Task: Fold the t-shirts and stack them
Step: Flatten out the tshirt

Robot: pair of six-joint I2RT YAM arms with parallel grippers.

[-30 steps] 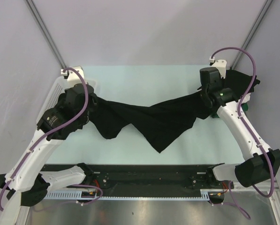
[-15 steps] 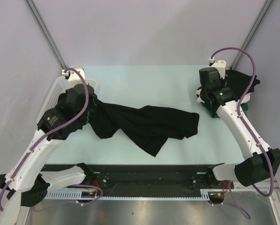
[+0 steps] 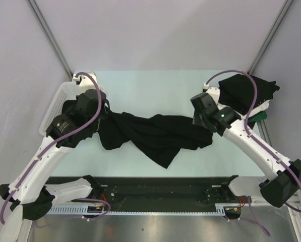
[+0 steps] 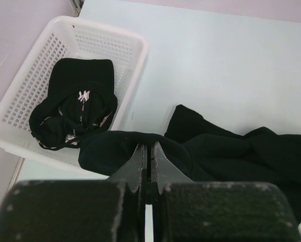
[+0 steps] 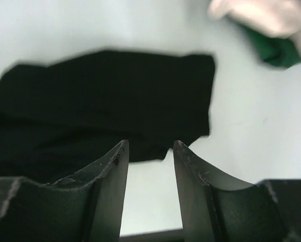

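A black t-shirt (image 3: 155, 133) lies crumpled across the middle of the table. My left gripper (image 3: 104, 117) is shut on its left end, and in the left wrist view the closed tips (image 4: 149, 147) pinch a fold of the black cloth (image 4: 231, 151). My right gripper (image 3: 201, 119) hangs open just above the shirt's right edge, holding nothing. The right wrist view shows bare table between its fingers (image 5: 115, 166), with the shirt (image 5: 105, 96) just beyond them. A stack of t-shirts sits at the far right, black on top (image 3: 248, 89), with white (image 5: 261, 15) and green (image 5: 276, 50) under it.
A white mesh basket (image 3: 57, 101) stands at the left table edge, close to my left arm. It holds a black cap with a white NY logo. Grey walls enclose the table on the back and both sides.
My right gripper opened and let go of the shirt's right end, which dropped onto the table. The right arm then swung left and nearer, over that edge. The left grip stays.
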